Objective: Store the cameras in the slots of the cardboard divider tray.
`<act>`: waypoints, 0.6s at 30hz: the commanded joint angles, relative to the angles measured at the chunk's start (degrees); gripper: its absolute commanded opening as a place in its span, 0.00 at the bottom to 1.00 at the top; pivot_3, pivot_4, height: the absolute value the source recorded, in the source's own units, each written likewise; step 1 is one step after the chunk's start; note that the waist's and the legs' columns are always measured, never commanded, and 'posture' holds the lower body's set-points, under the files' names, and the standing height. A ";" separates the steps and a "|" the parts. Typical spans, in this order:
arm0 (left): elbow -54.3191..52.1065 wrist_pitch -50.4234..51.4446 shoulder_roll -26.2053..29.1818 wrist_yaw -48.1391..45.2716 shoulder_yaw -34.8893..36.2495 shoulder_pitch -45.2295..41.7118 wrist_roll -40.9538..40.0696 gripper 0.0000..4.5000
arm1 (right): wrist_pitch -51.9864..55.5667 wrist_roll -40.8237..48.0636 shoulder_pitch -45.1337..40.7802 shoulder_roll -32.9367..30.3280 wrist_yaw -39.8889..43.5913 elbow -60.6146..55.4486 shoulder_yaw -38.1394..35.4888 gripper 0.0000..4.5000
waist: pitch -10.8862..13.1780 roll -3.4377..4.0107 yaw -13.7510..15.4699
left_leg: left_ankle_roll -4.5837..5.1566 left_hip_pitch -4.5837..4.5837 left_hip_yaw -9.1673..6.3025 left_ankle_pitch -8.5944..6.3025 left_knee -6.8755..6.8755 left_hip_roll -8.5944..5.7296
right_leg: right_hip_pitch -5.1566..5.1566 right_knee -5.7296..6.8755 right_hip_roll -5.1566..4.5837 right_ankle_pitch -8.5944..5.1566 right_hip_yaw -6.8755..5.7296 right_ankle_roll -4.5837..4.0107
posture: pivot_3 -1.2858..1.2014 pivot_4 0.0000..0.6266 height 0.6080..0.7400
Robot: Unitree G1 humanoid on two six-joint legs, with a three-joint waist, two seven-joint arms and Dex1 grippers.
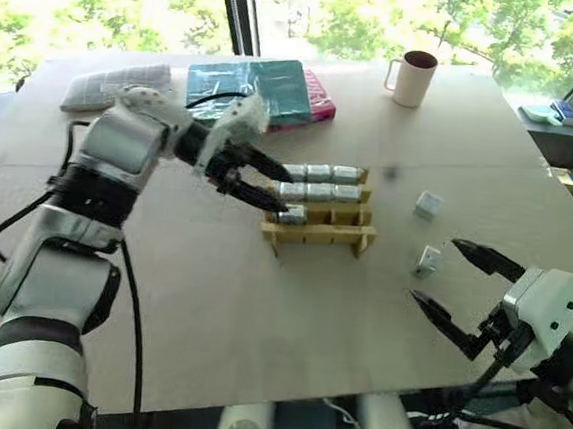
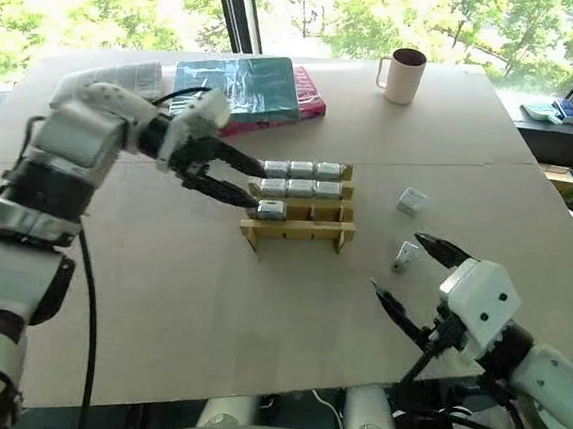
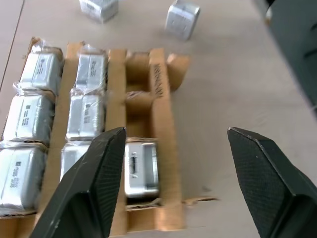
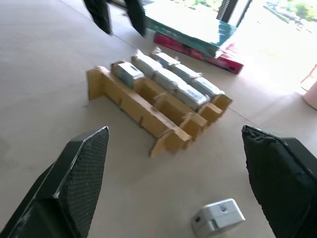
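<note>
The cardboard divider tray (image 1: 320,236) stands mid-table. Six cameras fill its two far rows (image 1: 318,173), and one more camera (image 3: 141,168) sits in the left slot of the near row. My left gripper (image 1: 282,195) hovers open just above that camera, with nothing between its fingers (image 3: 94,188). The other two near slots (image 3: 140,101) are bare cardboard. Two loose cameras lie on the table to the tray's right: one farther back (image 1: 428,205), one nearer (image 1: 428,259). My right gripper (image 1: 434,270) stands open, level, just short of the nearer one (image 4: 218,217).
A pale mug (image 1: 414,77) stands at the back right. A teal wrapped box (image 1: 247,89) lies on a pink box (image 1: 321,105) behind the tray, with a grey folded cloth (image 1: 112,84) to its left. The table's front edge (image 1: 280,400) runs close below my arms.
</note>
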 commanded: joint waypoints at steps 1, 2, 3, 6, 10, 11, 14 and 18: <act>-6.80 -2.76 -4.57 7.22 14.06 9.42 -8.40 0.76 | 6.56 0.55 -3.69 0.76 -5.46 1.04 2.84 0.95 | -0.04 0.06 0.03 | 0.00 0.06 0.02 0.00 0.01 0.01 | 0.06 0.00 -0.02 0.00 0.02 0.00 | 0.52 0.24 1.00; -8.95 -2.72 -5.71 8.69 16.80 13.05 -10.29 0.76 | 9.45 -1.46 -5.54 0.87 -8.16 2.35 4.37 0.95 | -0.03 0.02 0.29 | 0.00 0.11 -0.01 0.01 0.05 0.01 | 0.15 0.00 -0.05 0.00 -0.02 0.00 | 0.52 0.24 1.00; -10.99 -2.94 -6.46 8.57 18.29 16.26 -11.53 0.76 | 10.97 -3.19 -7.29 1.42 -10.31 3.80 5.82 0.95 | -0.03 -0.04 0.31 | 0.01 0.06 -0.05 0.01 0.11 0.00 | 0.17 0.02 -0.09 0.00 -0.09 0.00 | 0.52 0.24 1.00; -15.36 -3.98 -5.88 5.69 19.96 24.56 -13.36 0.76 | 18.35 -3.37 -10.88 3.67 -15.13 6.44 8.90 0.95 | -0.08 -0.11 0.21 | 0.00 0.03 0.00 0.01 0.16 -0.01 | 0.16 -0.01 -0.10 0.01 -0.04 0.00 | 0.52 0.24 1.00; -22.50 -7.21 -7.32 5.97 23.82 33.62 -16.49 0.88 | 27.18 -3.03 -14.19 7.50 -20.08 9.60 9.34 0.95 | -0.07 -0.09 0.55 | 0.00 -0.02 -0.01 0.00 0.04 0.00 | 0.08 -0.02 -0.09 0.09 -0.06 -0.17 | 0.52 0.24 1.00; -24.10 -10.26 -7.91 5.99 24.08 35.56 -15.56 0.92 | 29.11 -3.01 -14.90 8.38 -21.10 10.28 8.89 0.95 | -0.08 -0.08 0.59 | 0.00 -0.01 0.02 0.00 0.02 0.00 | 0.06 -0.02 -0.09 0.09 -0.02 -0.17 | 0.52 0.24 1.00; -27.66 -11.24 -8.16 6.23 25.00 39.85 -16.83 0.97 | 33.10 -2.45 -17.19 10.46 -22.54 11.20 8.14 0.95 | -0.08 -0.08 0.94 | 0.00 0.02 0.07 0.00 0.00 0.00 | 0.08 -0.06 -0.13 0.09 0.00 -0.16 | 0.52 0.24 1.00; -29.28 -11.72 -6.91 6.21 26.29 44.03 -17.52 0.97 | 36.68 -3.19 -20.55 12.05 -23.94 13.17 8.67 0.95 | -0.09 -0.04 1.08 | 0.00 0.05 0.07 0.00 0.01 0.02 | 0.07 -0.04 -0.12 0.04 0.00 -0.08 | 0.52 0.24 1.00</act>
